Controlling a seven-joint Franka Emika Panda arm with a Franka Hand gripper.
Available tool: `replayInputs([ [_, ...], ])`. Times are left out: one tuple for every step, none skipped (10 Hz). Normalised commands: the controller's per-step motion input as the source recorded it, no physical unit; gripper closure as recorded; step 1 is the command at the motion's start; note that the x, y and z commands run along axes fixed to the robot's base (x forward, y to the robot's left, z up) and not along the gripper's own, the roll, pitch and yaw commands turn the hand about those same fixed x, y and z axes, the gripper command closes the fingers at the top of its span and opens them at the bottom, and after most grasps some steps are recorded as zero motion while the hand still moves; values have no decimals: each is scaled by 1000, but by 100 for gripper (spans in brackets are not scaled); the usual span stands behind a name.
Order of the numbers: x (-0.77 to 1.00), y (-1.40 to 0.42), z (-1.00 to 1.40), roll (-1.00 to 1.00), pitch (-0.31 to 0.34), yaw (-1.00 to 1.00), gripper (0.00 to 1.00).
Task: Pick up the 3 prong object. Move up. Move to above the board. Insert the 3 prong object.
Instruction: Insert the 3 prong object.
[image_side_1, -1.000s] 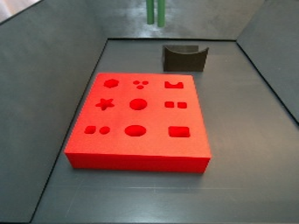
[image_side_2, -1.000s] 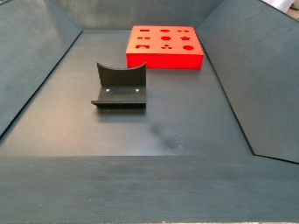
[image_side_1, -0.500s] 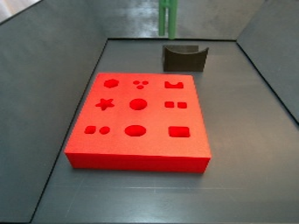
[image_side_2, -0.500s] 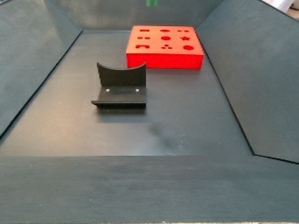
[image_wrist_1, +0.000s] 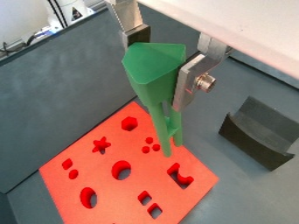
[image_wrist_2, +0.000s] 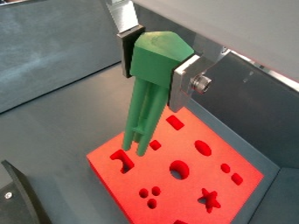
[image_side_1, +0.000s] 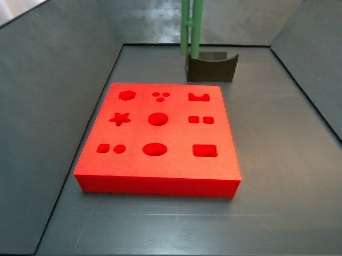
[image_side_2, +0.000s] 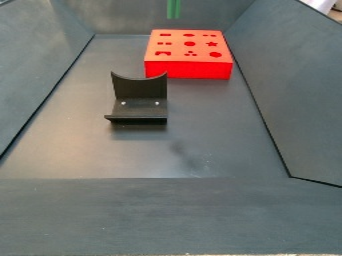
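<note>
Grey walls slope down to a dark floor (image_side_2: 201, 130), and the whole job sits inside that bin; the board (image_side_1: 158, 140) lies flat on the floor with its shaped holes facing up, which is how it must lie if anything is to go in from above. Off the board stands a dark grey U-shaped holder (image_side_2: 138, 98), empty now, well apart from the board in one side view.

Up in the air, the gripper (image_wrist_1: 162, 54) has its silver fingers (image_wrist_1: 193, 74) pressed against the wide top of the 3 prong object (image_wrist_1: 156, 87), one plate on each side; clamping it by the head leaves the slender shaft and the prongs free to hang straight down, and that, I judge, is the point of the hold. In both wrist views the green post hangs over the red surface, prongs downward, clear of it and not yet in any hole; in a side view only its lower length (image_side_1: 191, 25) shows, dropping in from the top edge near the holder.

The three small dots (image_side_1: 159, 96) look like the matching socket; judging by the wrist views, the prongs hang near them but I cannot tell if they are lined up.
</note>
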Motion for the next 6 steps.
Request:
replayInputs([
  [0,0,-260,-3,-24,0,100],
  [0,0,-389,-74,-44,-157,100],
  [0,26,-466,-134,0,-303,100],
  [0,143,-471,-234,46,-440,100],
  [0,126,-491,-181,60,-417,100],
  [0,157,-457,-251,71,-397,100],
])
